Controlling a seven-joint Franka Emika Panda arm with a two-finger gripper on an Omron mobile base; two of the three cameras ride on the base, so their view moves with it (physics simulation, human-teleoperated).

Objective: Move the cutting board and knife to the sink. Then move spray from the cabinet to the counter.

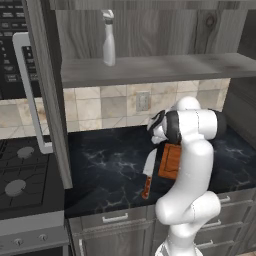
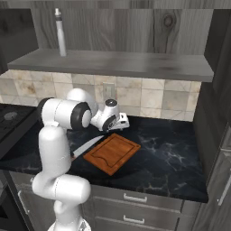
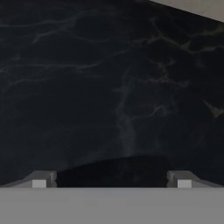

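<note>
The cutting board [image 2: 111,153] is lying flat on the black bench [image 2: 171,162], near its front edge, with the knife [image 1: 148,176] lying just beside it on the stove side, blade pointing toward the back wall and wooden handle toward the front edge; whether the two are touching cannot be told. The spray [image 1: 108,39] is standing upright on the inner shelf of the cabinet [image 1: 160,67], toward the end nearer the open door [image 1: 47,90] with its white bar handle [image 1: 31,90]. The hand [image 3: 111,179] is hovering above the bench behind the board, near the tiled backsplash [image 2: 149,97], its fingers [image 3: 40,179] spreading fully apart and gripping nothing; beneath them, in the hand view, bare marbled bench is showing. A stove [image 1: 20,175] is sitting beyond the bench's left end.
</note>
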